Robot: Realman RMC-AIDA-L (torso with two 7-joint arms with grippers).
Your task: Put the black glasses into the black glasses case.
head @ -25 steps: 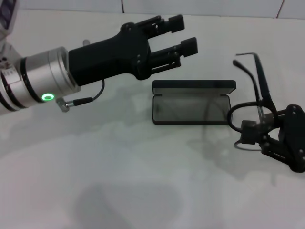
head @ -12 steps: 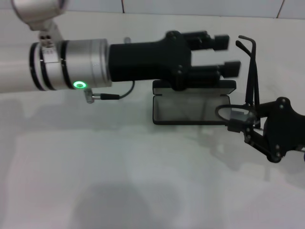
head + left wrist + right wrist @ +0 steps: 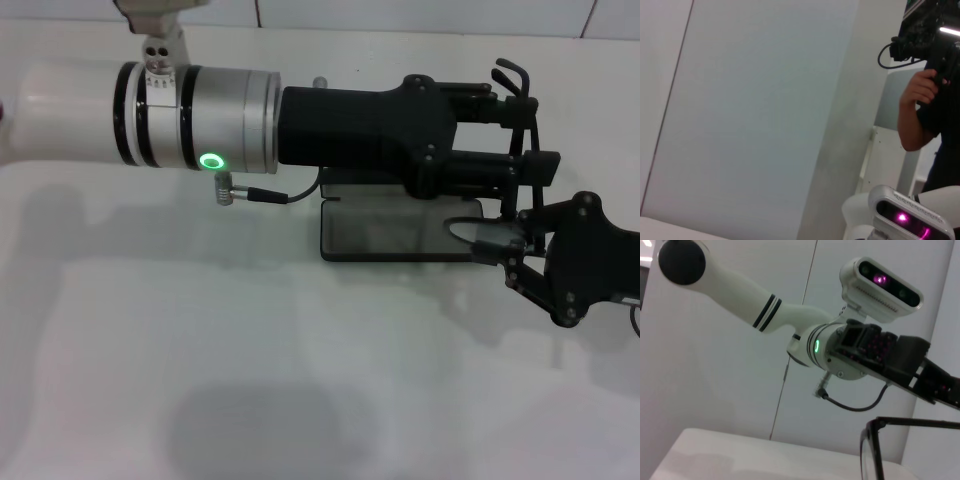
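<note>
The black glasses (image 3: pixel 512 78) are held upright above the table, and my right gripper (image 3: pixel 497 246) is shut on their front by one lens. Their temple arms pass beneath both fingers of my left gripper (image 3: pixel 530 133), which is open and reaches across from the left. I cannot tell if those fingers touch the temples. The black glasses case (image 3: pixel 390 232) lies open on the white table, grey lining up, its lid mostly hidden under my left gripper. In the right wrist view a lens rim and one temple of the glasses (image 3: pixel 915 422) show close up, with my left arm (image 3: pixel 865 352) beyond.
The white table (image 3: pixel 250 380) spreads bare in front and to the left of the case. A thin cable (image 3: pixel 270 196) hangs from my left wrist just above the case's left end. The left wrist view shows a wall and a person (image 3: pixel 930 105) far off.
My left arm has stretched rightward over the case until its open fingers cross over the temple arms. My right gripper has carried the glasses left, nearer the case's right end.
</note>
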